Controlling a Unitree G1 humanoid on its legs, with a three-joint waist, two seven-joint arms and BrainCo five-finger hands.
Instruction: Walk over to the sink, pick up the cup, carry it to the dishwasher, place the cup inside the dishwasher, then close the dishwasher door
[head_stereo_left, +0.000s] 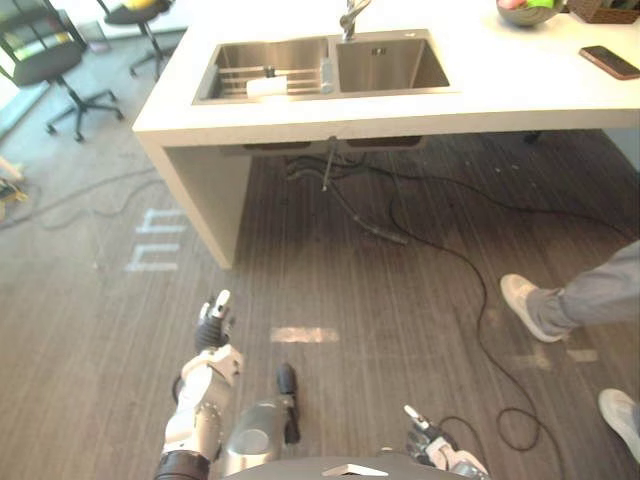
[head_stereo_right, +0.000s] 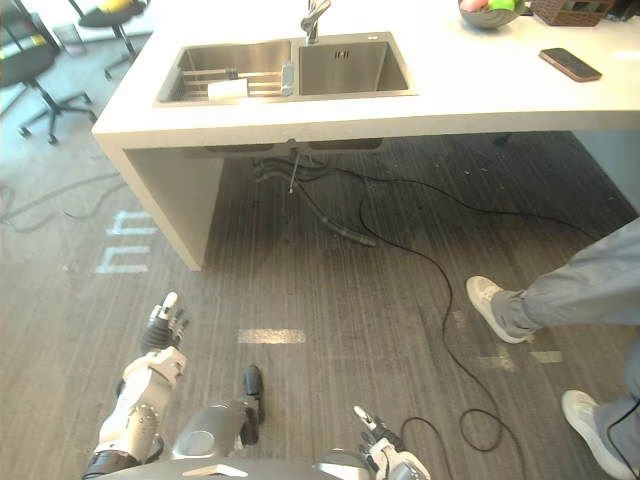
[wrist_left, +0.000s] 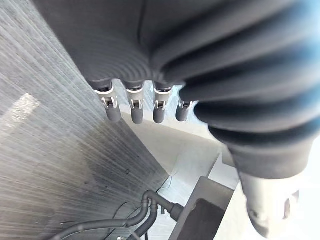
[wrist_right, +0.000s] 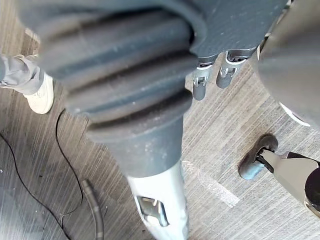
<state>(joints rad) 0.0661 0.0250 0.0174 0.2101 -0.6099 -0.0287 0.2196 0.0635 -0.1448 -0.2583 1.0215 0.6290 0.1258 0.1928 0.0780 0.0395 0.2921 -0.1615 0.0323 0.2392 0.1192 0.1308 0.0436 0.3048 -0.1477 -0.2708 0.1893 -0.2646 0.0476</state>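
White cup (head_stereo_left: 267, 86) lies sideways in the sink (head_stereo_left: 392, 66).

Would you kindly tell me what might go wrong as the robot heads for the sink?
Black cables snake across the floor on the way to the sink; walking over them risks tripping. A person's shoe stands near the path on the right. The cup seems to lie sideways on the basin's rack, so it may roll when grasped.

White counter (head_stereo_left: 520, 90) with a silver sink (head_stereo_left: 390, 65) and white cup (head_stereo_left: 267, 86); dark grey finely striped floor (head_stereo_left: 330, 270); black phone (head_stereo_left: 609, 62); a person's grey trousers (head_stereo_left: 600, 295), white shoes (head_stereo_left: 522, 302)
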